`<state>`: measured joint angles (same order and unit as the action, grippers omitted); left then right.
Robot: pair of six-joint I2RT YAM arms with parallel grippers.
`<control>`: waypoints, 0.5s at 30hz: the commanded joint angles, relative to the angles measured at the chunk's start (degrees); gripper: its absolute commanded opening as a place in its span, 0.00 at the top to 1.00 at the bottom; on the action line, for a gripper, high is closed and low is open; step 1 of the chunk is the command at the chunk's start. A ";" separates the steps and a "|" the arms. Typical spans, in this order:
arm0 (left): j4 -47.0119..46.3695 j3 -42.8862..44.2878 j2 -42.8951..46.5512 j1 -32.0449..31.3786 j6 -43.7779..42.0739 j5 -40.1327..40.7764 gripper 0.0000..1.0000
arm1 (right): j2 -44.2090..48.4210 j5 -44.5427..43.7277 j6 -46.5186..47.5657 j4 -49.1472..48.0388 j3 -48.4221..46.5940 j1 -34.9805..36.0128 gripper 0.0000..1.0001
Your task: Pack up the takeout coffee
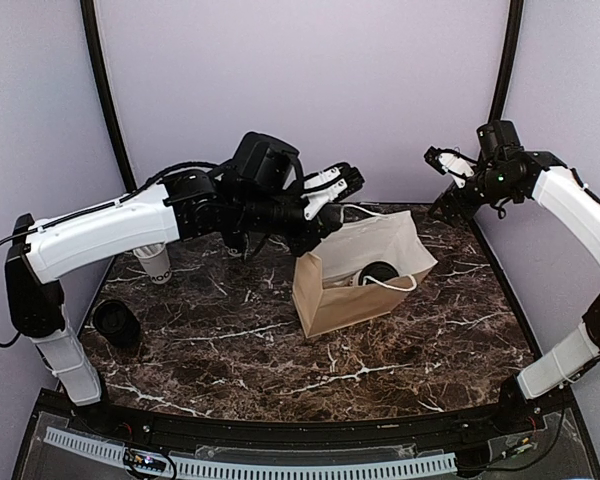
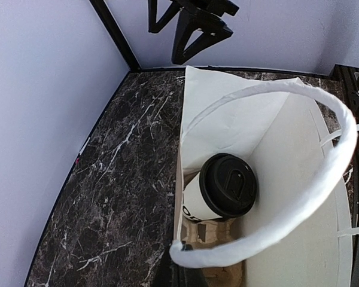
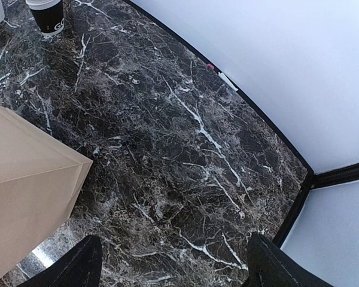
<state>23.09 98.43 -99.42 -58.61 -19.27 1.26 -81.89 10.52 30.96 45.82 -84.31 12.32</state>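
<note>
Two arms over marble table (image 1: 230, 350). Top view only: left gripper (image 1: 345, 182) at bag (image 1: 350, 300) mouth; right gripper (image 1: 443, 160) high at far-right corner, well apart. Left wrist view shows bag's inside: one lidded coffee (image 2: 218, 191) standing in cardboard tray (image 2: 212, 233), w/ white handle (image 2: 215, 256) looping across. Left jaws closed, apparently pinching that handle; fingers cut off at frame bottom. Right wrist view: fingertips (image 3: 78, 269) spread wide, nothing btwn. Cup (image 1: 158, 262) far left, top hidden behind arm.
</note>
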 commanded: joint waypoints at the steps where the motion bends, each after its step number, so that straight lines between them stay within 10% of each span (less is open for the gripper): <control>1: -2.04 1.03 -0.79 3.90 3.98 -4.47 0.99 | 0.71 1.11 -0.76 -2.31 0.47 -0.19 0.15; 15: -4.25 3.18 0.40 12.47 6.52 -4.64 0.40 | 0.41 2.32 -1.60 -2.39 0.60 -0.19 0.15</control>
<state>19.29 100.14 -103.20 -45.82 -12.60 -3.42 -81.89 12.05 30.30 45.39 -84.29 12.32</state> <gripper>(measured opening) 0.562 0.853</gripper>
